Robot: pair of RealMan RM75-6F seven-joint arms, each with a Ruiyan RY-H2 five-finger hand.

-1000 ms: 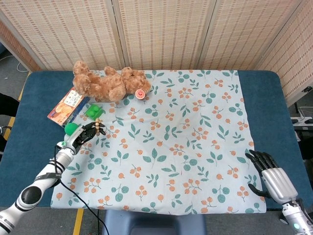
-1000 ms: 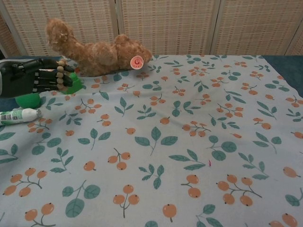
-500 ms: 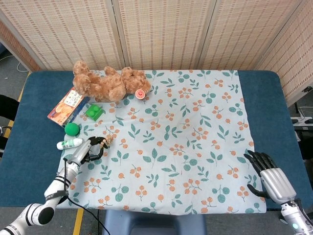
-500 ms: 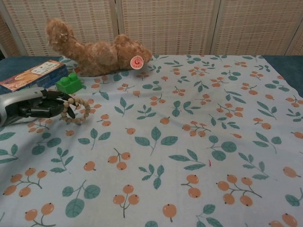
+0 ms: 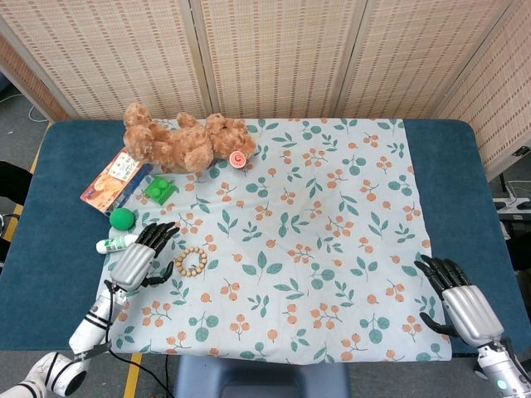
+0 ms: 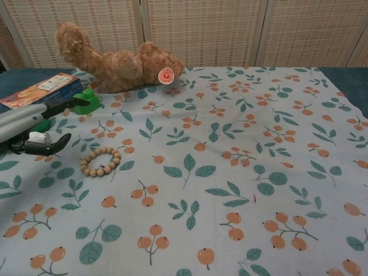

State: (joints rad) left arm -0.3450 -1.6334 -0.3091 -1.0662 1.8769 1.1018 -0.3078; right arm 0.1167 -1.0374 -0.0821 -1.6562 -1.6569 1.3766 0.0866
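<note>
A wooden bead bracelet (image 5: 191, 261) (image 6: 100, 161) lies flat on the floral cloth (image 5: 332, 249), free of any hand. My left hand (image 5: 139, 257) (image 6: 31, 123) hovers just left of it, fingers spread and holding nothing. My right hand (image 5: 458, 300) rests near the cloth's front right corner, fingers apart and empty; the chest view does not show it.
A brown teddy bear (image 5: 187, 141) (image 6: 115, 63) lies at the back left. Nearby are a green block (image 5: 158, 187) (image 6: 86, 100), a green ball (image 5: 122, 218), a white tube (image 5: 116, 243) and a flat orange box (image 5: 114, 177) (image 6: 37, 92). Wicker screens stand behind the blue table (image 5: 465, 182).
My left hand carried the bracelet from beside the green block toward the front, let it go on the cloth, and opened, drawing back to the left. The right hand stayed put.
</note>
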